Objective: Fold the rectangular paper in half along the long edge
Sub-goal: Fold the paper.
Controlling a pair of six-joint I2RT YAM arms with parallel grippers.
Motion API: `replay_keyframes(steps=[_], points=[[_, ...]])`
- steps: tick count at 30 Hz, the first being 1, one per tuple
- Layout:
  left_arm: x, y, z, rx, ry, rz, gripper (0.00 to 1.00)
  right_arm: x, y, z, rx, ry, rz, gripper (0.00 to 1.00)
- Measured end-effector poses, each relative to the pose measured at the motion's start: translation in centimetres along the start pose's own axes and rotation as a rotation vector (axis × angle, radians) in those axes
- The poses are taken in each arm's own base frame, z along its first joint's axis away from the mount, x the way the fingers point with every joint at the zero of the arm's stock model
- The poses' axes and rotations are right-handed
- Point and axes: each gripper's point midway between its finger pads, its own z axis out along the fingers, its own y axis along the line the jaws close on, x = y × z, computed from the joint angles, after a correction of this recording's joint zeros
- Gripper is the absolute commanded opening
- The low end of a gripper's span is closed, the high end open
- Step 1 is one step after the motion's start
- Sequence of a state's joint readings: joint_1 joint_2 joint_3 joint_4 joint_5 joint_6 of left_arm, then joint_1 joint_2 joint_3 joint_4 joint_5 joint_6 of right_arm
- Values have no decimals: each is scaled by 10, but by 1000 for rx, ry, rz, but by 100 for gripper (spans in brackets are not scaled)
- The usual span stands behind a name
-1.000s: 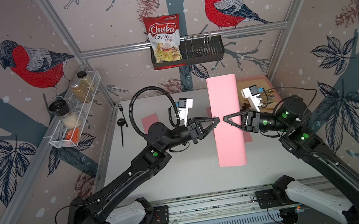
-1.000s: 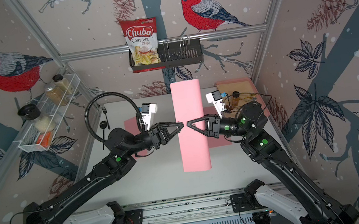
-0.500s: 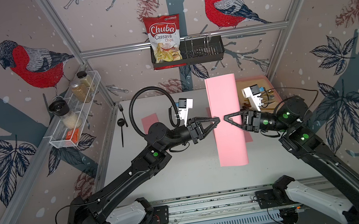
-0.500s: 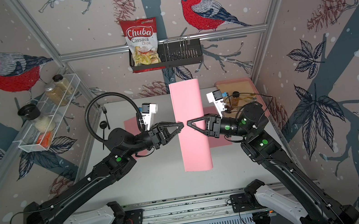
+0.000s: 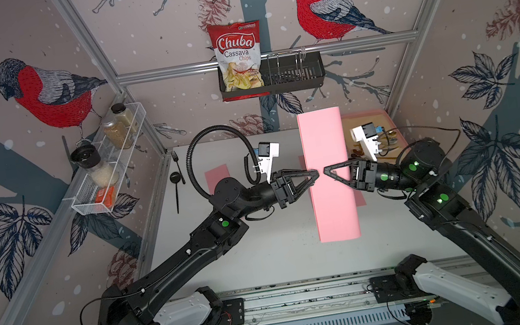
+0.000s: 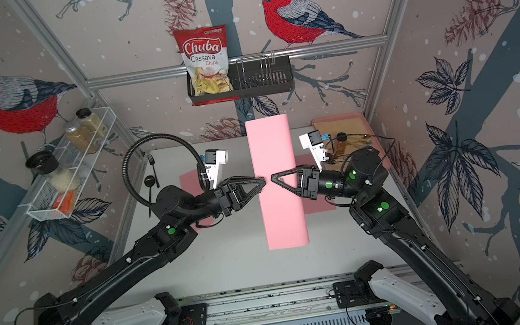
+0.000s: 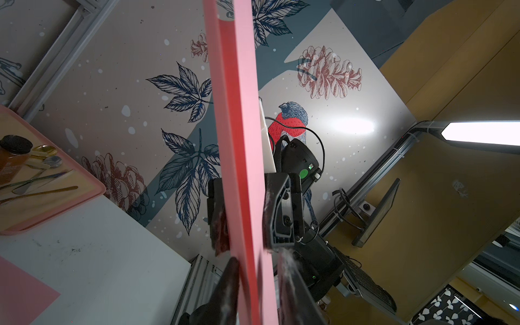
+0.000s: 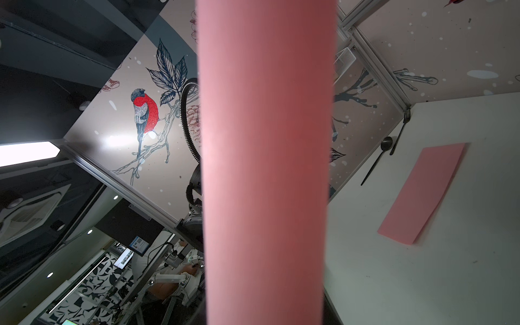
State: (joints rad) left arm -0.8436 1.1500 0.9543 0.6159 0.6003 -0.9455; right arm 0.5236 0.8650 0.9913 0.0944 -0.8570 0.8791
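Easing its jaws apart, the left gripper (image 5: 317,173) straddles the doubled-over pink paper (image 5: 334,208) held in midair above the table (image 5: 265,256), whether pinching I cannot tell, while the right gripper (image 5: 324,171) stays clamped opposite, so the fold looks formed but uncreased.

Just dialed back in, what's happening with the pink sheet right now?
Both arms have the pink paper lifted off the table, already doubled over into a long strip. The left gripper and right gripper meet nose to nose at its middle, one on each long edge. In the left wrist view the right gripper's fingers sit against both faces of the strip; whether the left one is clamping cannot be told. Other pink sheets lie flat on the table.
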Motion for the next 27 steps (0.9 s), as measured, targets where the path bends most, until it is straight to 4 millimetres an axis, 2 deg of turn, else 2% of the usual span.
replay_keyframes(steps=[14,22,27], points=[[0,0,0,0,1,0,19,1,-3,2,16,4,2,34],[1,3,1,-4,5,-4,0,0,-1,1,11,4,-1,35],[1,3,1,-4,5,-4,0,1,-1,2,11,4,-1,35]])
